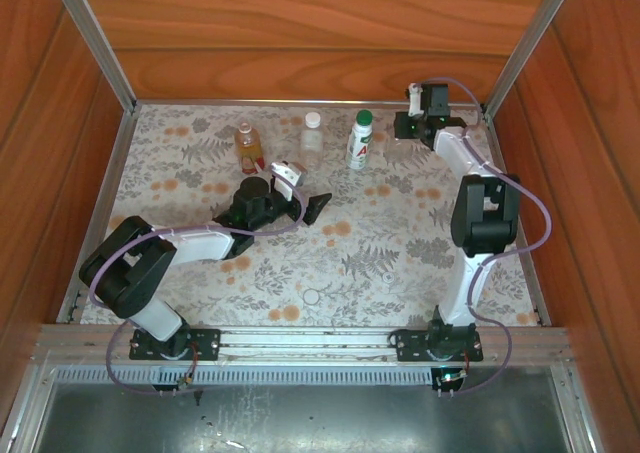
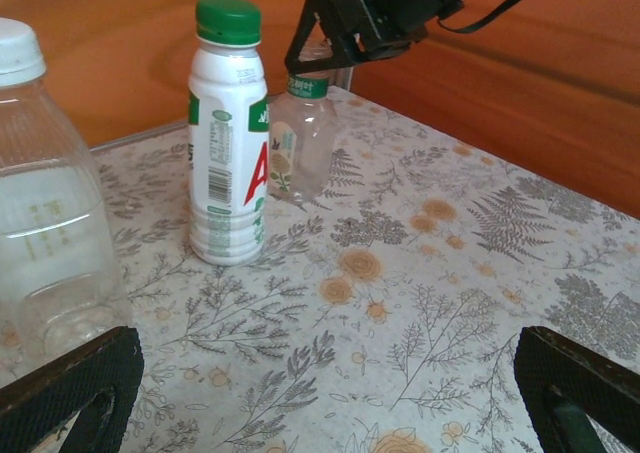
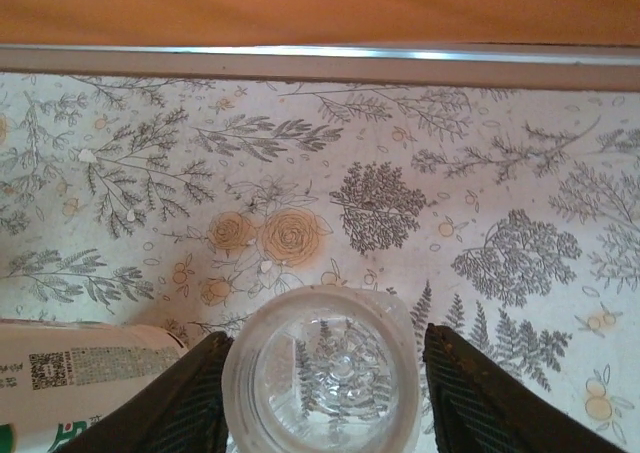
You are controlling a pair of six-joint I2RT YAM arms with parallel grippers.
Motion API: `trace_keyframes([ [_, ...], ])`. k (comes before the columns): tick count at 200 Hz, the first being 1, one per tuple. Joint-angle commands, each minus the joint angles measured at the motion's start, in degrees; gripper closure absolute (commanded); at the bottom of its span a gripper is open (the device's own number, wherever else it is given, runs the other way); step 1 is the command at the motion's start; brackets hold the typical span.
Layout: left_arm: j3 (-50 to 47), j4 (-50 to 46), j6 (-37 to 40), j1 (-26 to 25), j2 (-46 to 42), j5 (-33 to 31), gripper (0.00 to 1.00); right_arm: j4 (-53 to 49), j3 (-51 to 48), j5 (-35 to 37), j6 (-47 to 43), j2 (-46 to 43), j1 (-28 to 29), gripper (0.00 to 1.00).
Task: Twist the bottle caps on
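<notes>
The small clear bottle [image 3: 322, 308] stands uncapped at the back right, and I look down into its open mouth. My right gripper [image 3: 325, 391] straddles it. The left finger [image 3: 190, 398] touches its side and the right finger [image 3: 480, 398] stands a sliver off. From the left wrist view the same bottle [image 2: 298, 143] shows under the right gripper [image 2: 315, 61]. The white bottle [image 2: 228, 143] wears a dark green cap [image 2: 228, 18]. The larger clear bottle [image 2: 35, 213] wears a white cap [image 2: 15, 48]. The amber bottle [image 1: 248, 146] stands further left. My left gripper [image 1: 303, 191] hangs wide open over the mat.
The flowered mat [image 1: 380, 253] covers the table, ringed by a metal rail [image 3: 320, 63] and wooden walls [image 1: 300, 33]. The bottles stand in a row near the back rail. Bare mat lies in front of the left gripper [image 2: 330, 393].
</notes>
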Motion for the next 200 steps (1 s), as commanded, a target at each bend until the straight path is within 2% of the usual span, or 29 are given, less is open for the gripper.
trace_keyframes([
  [1,-0.4,0.3,0.9,-0.4,-0.8,2.5,0.00,0.7,1.5,-2.4,-1.7,1.5,-0.5,0.52],
  [25,-0.7,0.3,1.5,-0.3,-1.1,3.4,0.00,1.2,0.7,-3.8,-2.1,0.8,-0.4,0.61],
  [48,-0.9,0.4,2.7,-0.4,-0.3,2.2,0.00,5.5,-4.3,-2.7,-2.3,-3.1,-0.3,0.68],
  [111,0.3,0.3,12.2,-0.3,4.1,4.2,0.02,4.6,-21.2,0.5,0.0,-20.7,2.3,0.69],
  [135,1.2,0.4,10.9,-0.4,5.5,5.3,0.02,1.3,-28.3,2.6,0.5,-29.4,6.4,0.69],
  [168,2.3,1.2,8.7,-0.4,7.8,6.3,0.00,-6.1,-33.7,3.6,4.7,-36.5,13.4,0.67],
  [186,0.6,5.9,8.3,-0.5,8.9,6.3,0.00,-6.2,-36.2,4.6,8.2,-39.0,18.8,0.67],
  [200,-1.5,13.5,7.4,-0.5,10.5,5.9,0.00,-5.0,-37.5,6.1,11.3,-39.5,22.7,0.67],
])
